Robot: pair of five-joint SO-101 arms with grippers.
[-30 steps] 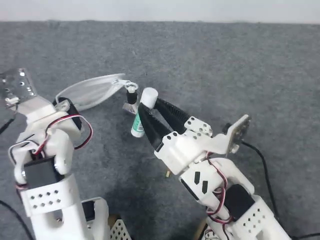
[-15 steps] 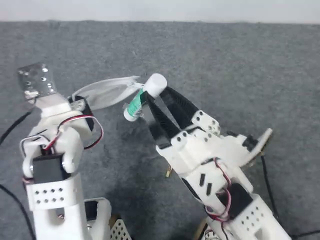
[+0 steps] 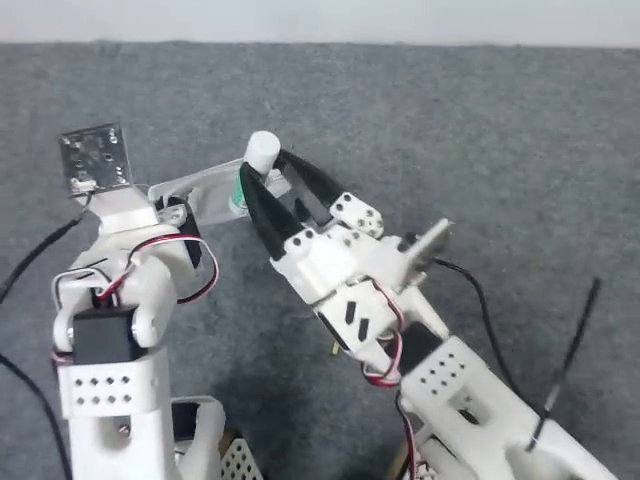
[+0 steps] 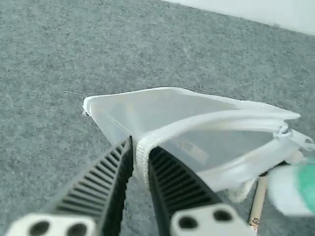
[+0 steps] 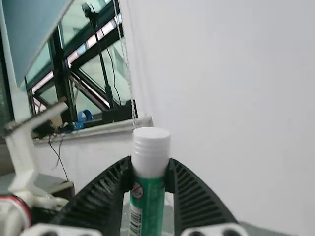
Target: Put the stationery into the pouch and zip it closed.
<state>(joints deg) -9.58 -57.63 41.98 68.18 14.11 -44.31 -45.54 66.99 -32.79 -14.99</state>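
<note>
Translucent plastic is the centre of the job here: the translucent white zip pouch (image 4: 197,123) is held off the grey carpeted bench (image 3: 450,130) by the left end effector (image 4: 139,147), whose ribbed black jaws are pressed together on the pouch's zip rim. The mouth gapes open, and the zip slider (image 4: 283,130) sits at the far end of the opening.

The right end effector (image 5: 149,164) pinches the green glue stick with a white cap (image 5: 147,182) around its middle, cap uppermost. In the high view the stick's lower end meets the open end of the pouch; whether it has passed the rim cannot be told.

In my judgement the task is well under way. A small pale block shows through the pouch's walls, so some stationery appears to be inside already. The glue stick has to go in and be let go. A thin tan stick (image 4: 256,209), perhaps a pencil, lies on the bench just beside the pouch and may also belong inside. The zip is not yet drawn closed.
</note>
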